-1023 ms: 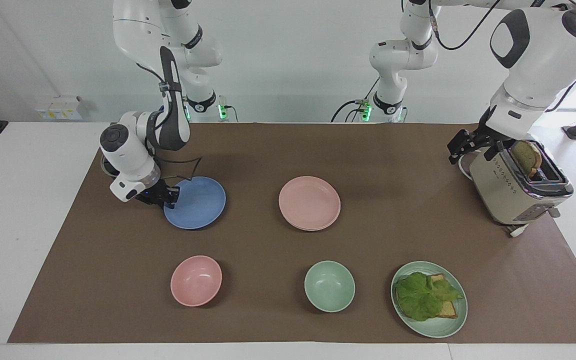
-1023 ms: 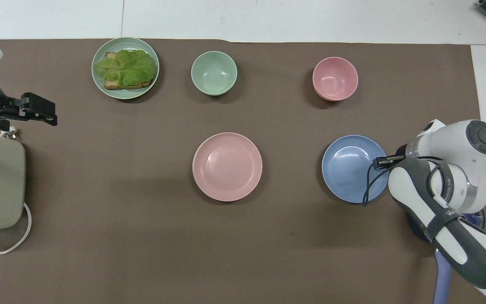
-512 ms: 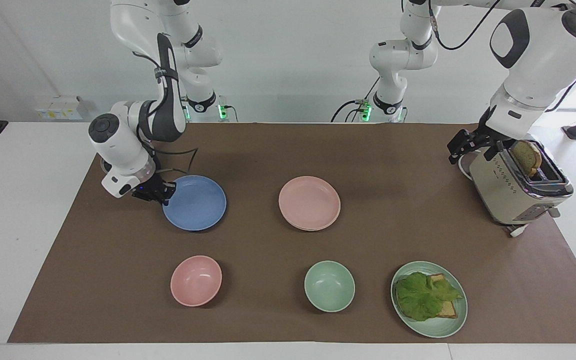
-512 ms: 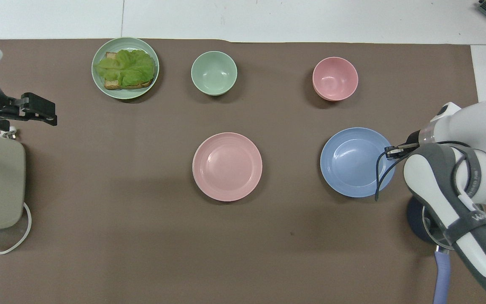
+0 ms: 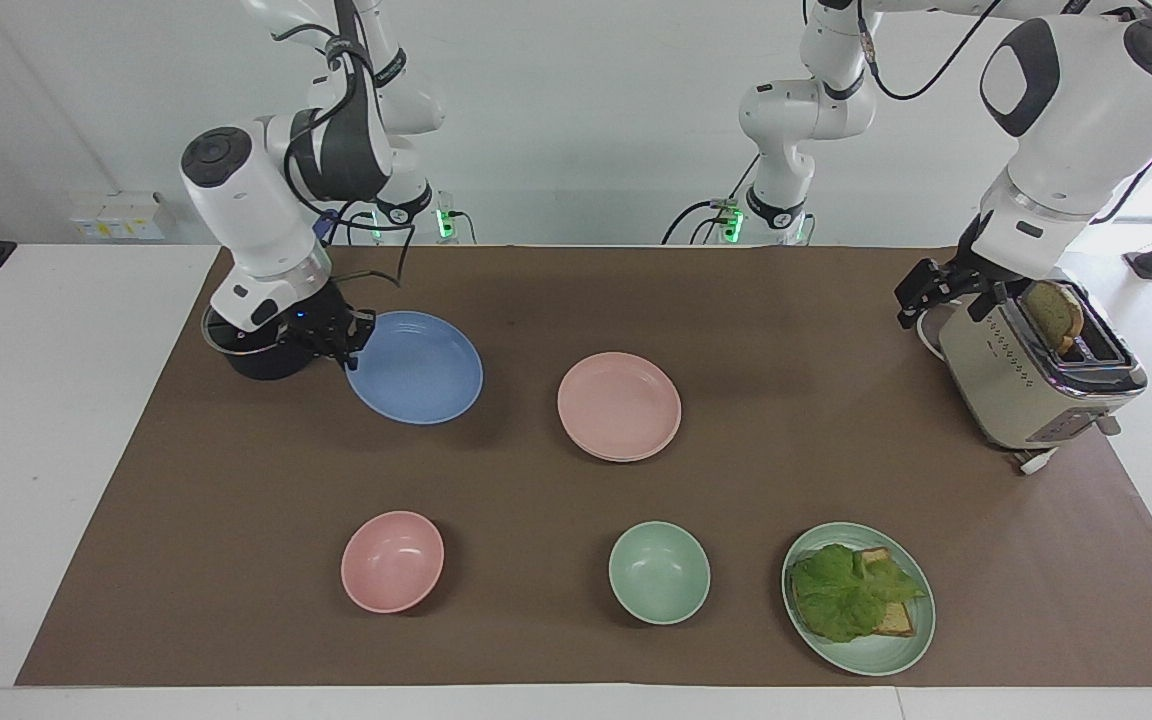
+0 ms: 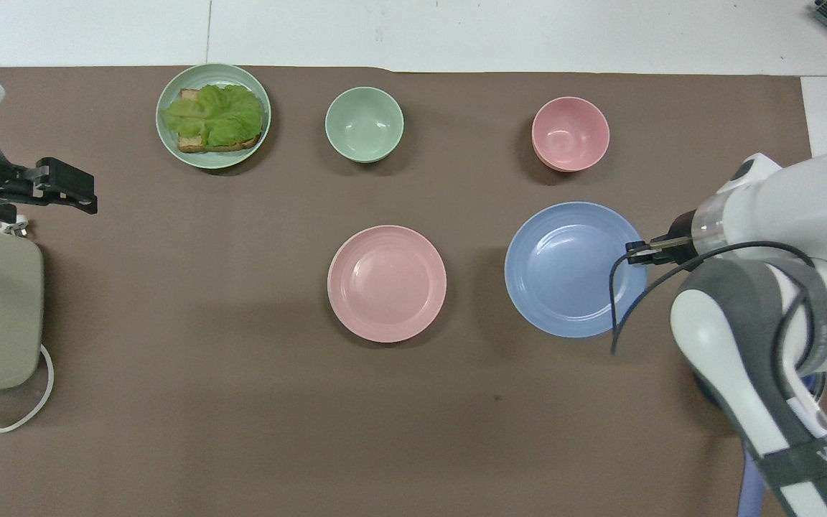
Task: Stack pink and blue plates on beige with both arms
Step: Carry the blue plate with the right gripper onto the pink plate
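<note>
Right gripper [image 5: 348, 345], fingers pinched on the rim of the blue plate [image 5: 416, 367], has lifted it off the brown mat [image 5: 576, 620]; a second ago the plate lay flat, and it now hangs clear, carried partway toward the pink plate [image 5: 619, 405]. Landmark: the pink plate, mid-mat, resting directly on the mat, with no plate beneath. Toaster [image 5: 1036, 375] stands toward the left arm's end, with the left gripper [image 5: 921, 290], fingers spread, waiting beside it. Judgement: pink appears not yet stacked; blue remains to be carried over and lowered onto it.
</note>
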Controlling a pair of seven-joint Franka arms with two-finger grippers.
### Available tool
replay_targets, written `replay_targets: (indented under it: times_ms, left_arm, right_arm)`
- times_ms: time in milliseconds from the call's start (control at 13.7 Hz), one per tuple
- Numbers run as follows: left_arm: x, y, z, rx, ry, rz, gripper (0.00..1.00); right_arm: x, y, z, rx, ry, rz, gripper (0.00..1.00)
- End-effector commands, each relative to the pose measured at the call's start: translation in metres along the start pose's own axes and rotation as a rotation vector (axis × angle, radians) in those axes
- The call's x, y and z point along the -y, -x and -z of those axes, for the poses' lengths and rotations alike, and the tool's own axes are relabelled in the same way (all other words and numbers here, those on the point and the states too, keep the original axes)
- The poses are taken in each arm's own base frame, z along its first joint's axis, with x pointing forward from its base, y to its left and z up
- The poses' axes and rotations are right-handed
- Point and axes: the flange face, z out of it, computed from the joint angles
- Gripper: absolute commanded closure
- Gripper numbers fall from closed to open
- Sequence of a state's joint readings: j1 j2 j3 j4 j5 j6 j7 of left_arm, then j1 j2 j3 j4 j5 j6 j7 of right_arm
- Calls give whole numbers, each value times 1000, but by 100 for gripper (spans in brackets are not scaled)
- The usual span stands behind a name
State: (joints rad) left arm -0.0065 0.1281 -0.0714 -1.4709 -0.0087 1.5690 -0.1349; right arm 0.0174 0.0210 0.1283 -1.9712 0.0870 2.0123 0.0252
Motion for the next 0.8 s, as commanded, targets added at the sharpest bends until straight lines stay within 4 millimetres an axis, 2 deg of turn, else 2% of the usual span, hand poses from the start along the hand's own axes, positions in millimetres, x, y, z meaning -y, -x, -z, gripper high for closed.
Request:
replay_targets:
  times_ms: [0, 219, 292, 439, 512, 585, 731]
  left_arm:
    - [4, 5, 5, 7, -7, 1, 0]
    - [4, 5, 5, 7, -7, 1, 0]
    - [4, 5, 5, 6, -6, 1, 0]
    - [4, 5, 5, 7, -7, 1, 0]
    - [4, 5, 5, 6, -6, 1, 0]
    - [4, 5, 5, 7, -7, 1, 0]
    - [4, 5, 5, 7, -7, 1, 0]
  right_arm:
    - [53, -6, -5, -14, -24, -52, 100]
    - [102, -3, -13, -31, -50, -112, 100]
    - [115, -1, -14, -36, -76, -128, 100]
    - [128, -2, -20, -31, -92, -136, 100]
    - [152, 0, -30, -38, -102, -136, 100]
    - [165, 0, -37, -49, -109, -157, 100]
    - [179, -1, -46, -54, -116, -156, 100]
